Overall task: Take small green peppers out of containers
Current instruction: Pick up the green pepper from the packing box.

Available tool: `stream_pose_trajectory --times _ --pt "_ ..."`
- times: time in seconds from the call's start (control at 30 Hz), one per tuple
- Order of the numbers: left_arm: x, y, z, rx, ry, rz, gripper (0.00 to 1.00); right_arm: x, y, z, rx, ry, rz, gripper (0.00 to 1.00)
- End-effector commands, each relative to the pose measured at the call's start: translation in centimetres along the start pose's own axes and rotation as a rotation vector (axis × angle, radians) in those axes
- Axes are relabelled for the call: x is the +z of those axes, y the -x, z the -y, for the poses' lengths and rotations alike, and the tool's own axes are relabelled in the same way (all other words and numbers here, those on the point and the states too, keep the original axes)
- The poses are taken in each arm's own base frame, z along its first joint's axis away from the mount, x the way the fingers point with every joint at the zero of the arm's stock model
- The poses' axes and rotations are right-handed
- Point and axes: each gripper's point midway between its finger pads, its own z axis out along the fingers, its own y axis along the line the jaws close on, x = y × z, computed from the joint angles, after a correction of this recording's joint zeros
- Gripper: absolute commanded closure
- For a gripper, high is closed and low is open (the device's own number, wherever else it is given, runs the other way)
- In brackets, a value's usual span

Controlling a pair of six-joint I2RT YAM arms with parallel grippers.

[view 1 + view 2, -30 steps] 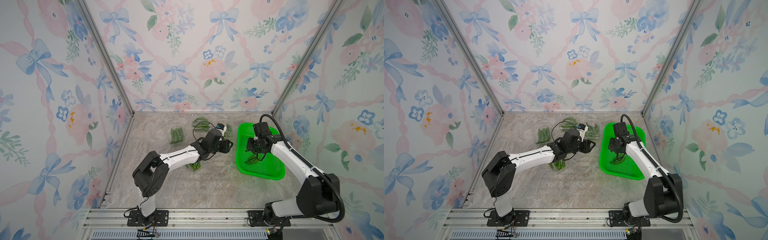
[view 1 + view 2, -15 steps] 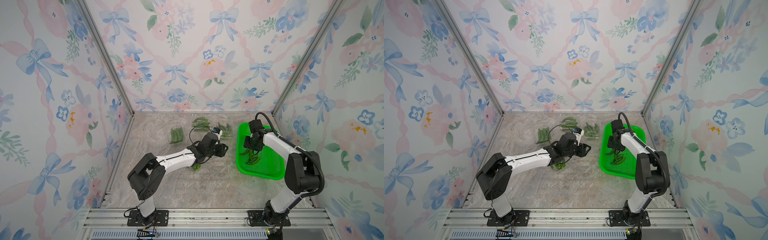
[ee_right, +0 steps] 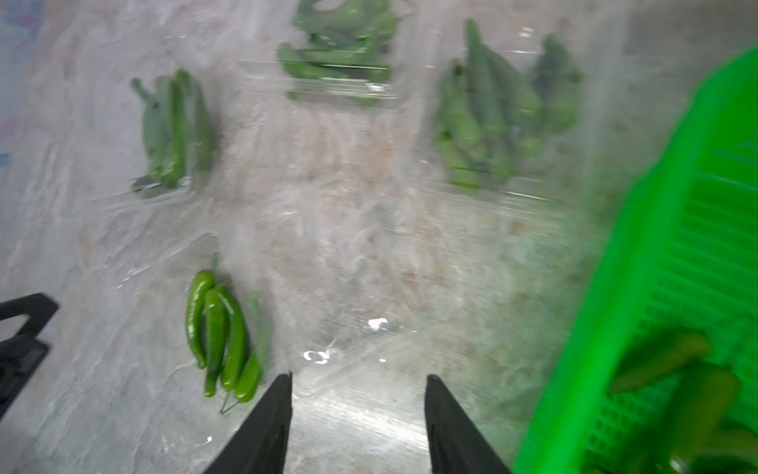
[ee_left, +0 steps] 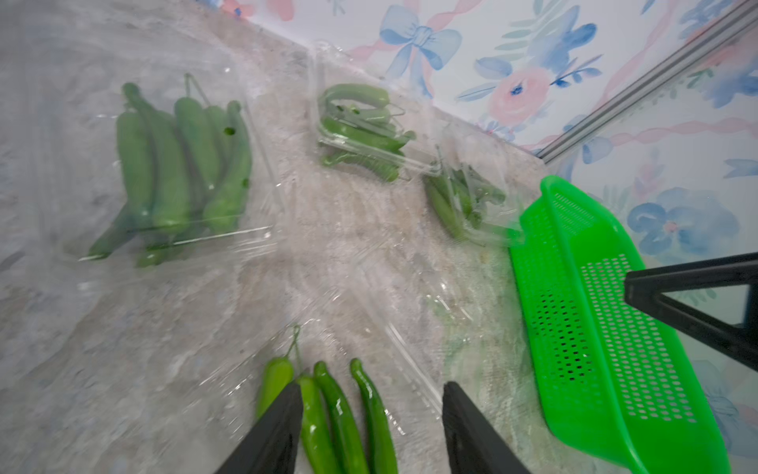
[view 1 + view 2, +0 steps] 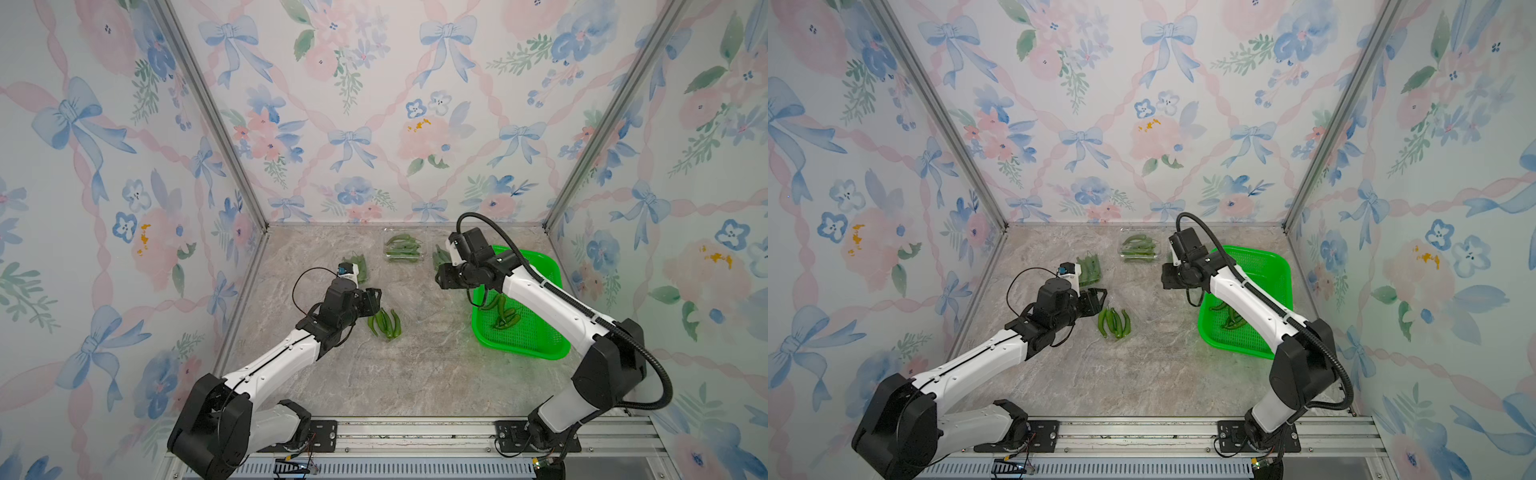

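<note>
Several small green peppers (image 5: 384, 324) lie in a clear container (image 4: 410, 361) at mid-table. My left gripper (image 5: 372, 299) hangs just left of them. In the left wrist view it (image 4: 371, 388) is open, its fingers straddling those peppers (image 4: 340, 410) without gripping any. My right gripper (image 5: 440, 276) hovers over bare table left of the green basket (image 5: 519, 348). It (image 3: 359, 378) is open with nothing between its fingers. Clear containers of peppers (image 4: 463, 197) stand at back left (image 5: 359, 268), back centre (image 5: 401, 249) and behind my right gripper.
The bright green perforated basket (image 5: 1237, 350) sits at the right with a few peppers (image 5: 505, 313) in it. Floral walls close in the back and both sides. A metal rail (image 5: 415, 432) with both arm bases runs along the front edge.
My right gripper opened over the basket, left peppers there and swung left out over the table. My left gripper drew back to the left, beside the mid-table peppers.
</note>
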Motion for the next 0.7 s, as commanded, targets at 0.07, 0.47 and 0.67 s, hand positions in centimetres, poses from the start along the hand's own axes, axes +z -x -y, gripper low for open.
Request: stream_pose_trajectory --times 0.07,0.47,0.67 --pt "-0.4 -1.1 -1.4 -0.035 0.026 -0.021 0.43 3.8 -2.6 -6.8 -0.072 0.1 -0.129 0.53" --pt "-0.1 -1.8 -1.6 -0.043 0.027 -0.046 0.44 9.4 -7.3 -11.1 -0.103 0.068 -0.275 0.63" --pt "0.1 -1.6 -1.5 -0.043 0.023 -0.05 0.44 11.3 -9.4 -10.9 -0.109 0.038 -0.328 0.65"
